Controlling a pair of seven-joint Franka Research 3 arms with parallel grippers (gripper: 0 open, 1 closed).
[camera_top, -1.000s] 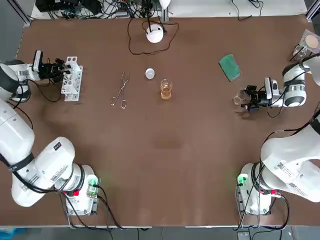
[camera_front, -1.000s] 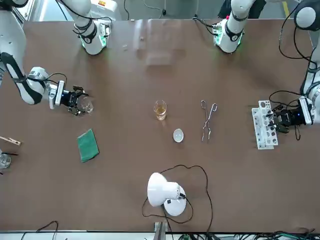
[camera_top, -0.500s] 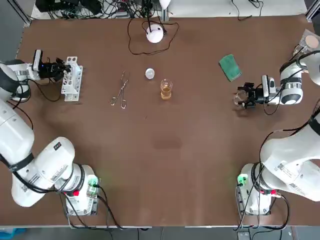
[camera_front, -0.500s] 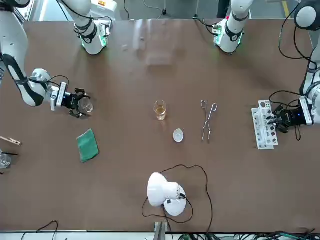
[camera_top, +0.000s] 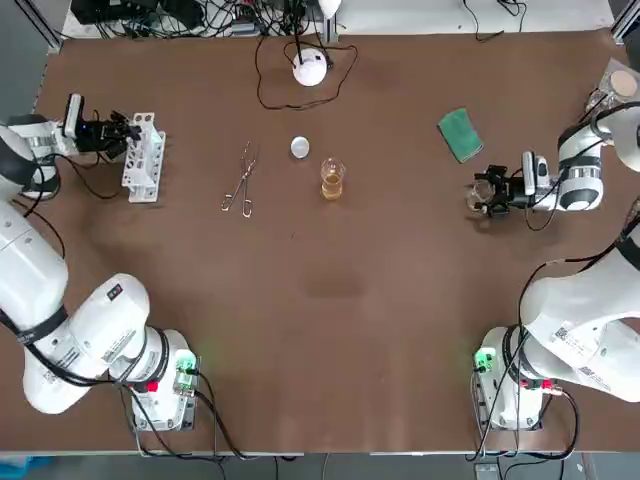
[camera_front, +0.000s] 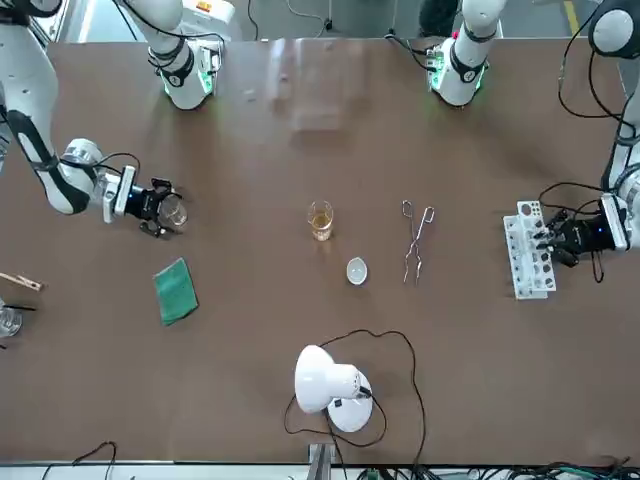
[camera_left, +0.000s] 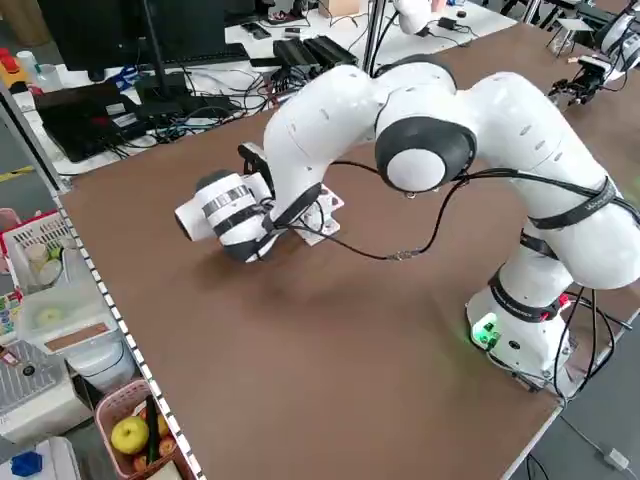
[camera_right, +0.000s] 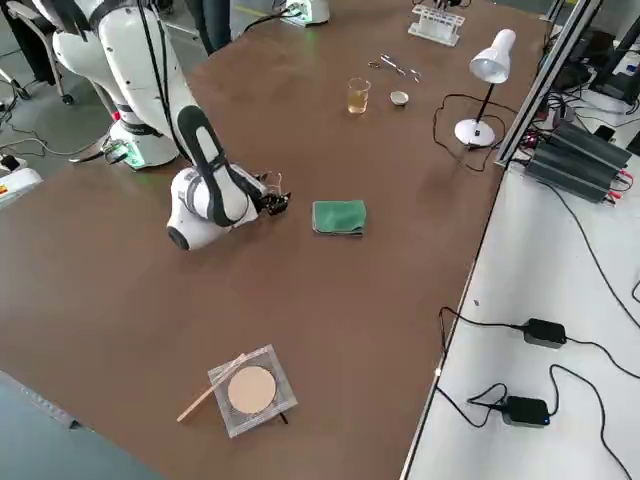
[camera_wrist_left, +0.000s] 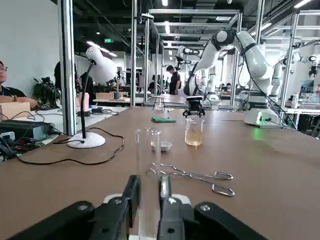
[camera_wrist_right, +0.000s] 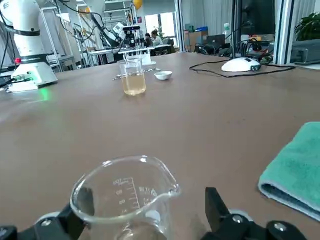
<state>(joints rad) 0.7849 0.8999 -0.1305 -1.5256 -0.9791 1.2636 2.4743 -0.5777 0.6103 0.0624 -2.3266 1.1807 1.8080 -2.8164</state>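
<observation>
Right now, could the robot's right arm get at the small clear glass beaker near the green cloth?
Probably yes. The right gripper sits low at the small clear glass beaker, fingers open on either side of it, nothing between. The folded green cloth lies apart, out of the way.

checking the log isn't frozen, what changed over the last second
The right claw swung slightly toward the table's far edge and now points across and slightly down, open around the empty beaker. The left claw, shut on a test tube, shifted slightly toward the far edge at the rack. Beaker, rack, tongs, cloth and lamp stayed put.
</observation>
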